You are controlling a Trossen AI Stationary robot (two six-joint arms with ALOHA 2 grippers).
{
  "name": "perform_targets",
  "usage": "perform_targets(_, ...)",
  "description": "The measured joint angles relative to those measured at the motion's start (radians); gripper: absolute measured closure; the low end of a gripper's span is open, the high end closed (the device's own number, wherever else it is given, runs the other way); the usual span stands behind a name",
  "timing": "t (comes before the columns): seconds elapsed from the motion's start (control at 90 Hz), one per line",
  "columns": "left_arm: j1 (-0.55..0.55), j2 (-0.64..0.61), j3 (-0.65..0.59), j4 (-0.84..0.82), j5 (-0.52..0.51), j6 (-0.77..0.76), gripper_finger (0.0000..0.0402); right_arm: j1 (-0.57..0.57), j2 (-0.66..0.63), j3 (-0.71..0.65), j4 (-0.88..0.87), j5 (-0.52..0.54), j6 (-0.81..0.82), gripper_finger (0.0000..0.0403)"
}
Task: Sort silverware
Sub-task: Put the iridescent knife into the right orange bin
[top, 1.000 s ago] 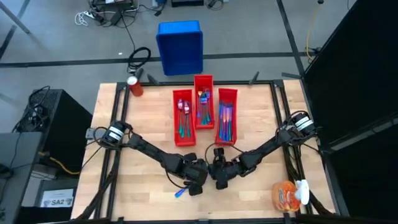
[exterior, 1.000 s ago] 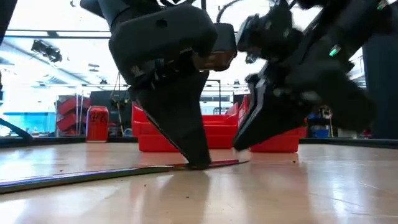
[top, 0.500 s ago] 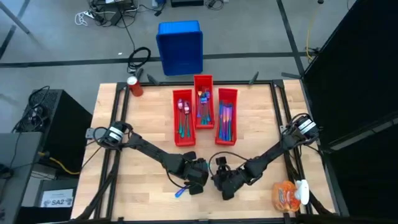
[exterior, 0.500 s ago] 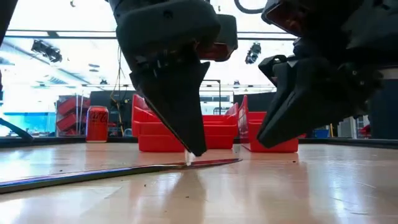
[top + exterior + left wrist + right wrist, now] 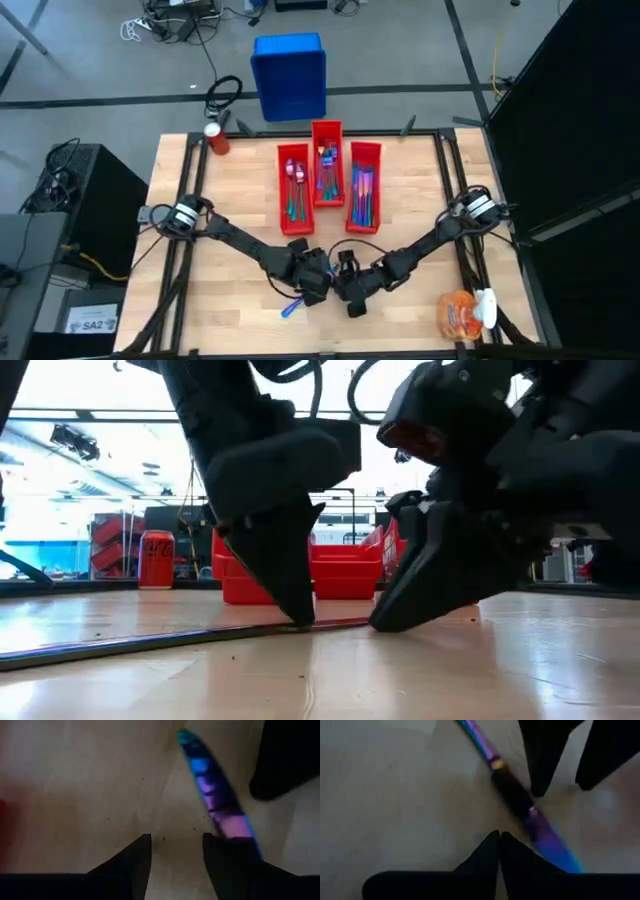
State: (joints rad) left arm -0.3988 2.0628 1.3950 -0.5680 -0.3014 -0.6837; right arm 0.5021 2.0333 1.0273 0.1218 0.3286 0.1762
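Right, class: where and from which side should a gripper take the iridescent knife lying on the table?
The knife lies flat on the wooden table, leaving no gap beneath. So come straight down from above and pinch its slim handle across the narrow width; the wider blade probably grips worse.

Slim iridescent metal knife on table: teal tip, then blue, purple, pink along blade. Pale wooden tabletop, light plank grain. Three long narrow red plastic bins, contents blue-teal-pink. Red soda can. Blue plastic crate. Both grippers matte black.
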Motion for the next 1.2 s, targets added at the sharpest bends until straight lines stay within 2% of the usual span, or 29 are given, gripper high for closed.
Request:
perform_targets(0.289, 0.003, 0.016, -0.023, 0.058, 0.039, -0.002, 0.0241, -0.021, 0.032, 0.001, 0.073, 0.023, -0.026, 0.0403)
perform_targets(0.878, 0.004, 0.019, -0.025, 0.067, 0.083, 0.003, 0.0241, 0.026, 0.042, 0.107, -0.021, 0.307, -0.328, 0.0403)
perform_targets(1.2, 0.003, 0.019, -0.025, 0.069, 0.087, 0.003, 0.0241, 0.02, 0.042, 0.115, -0.037, 0.311, -0.344, 0.0403)
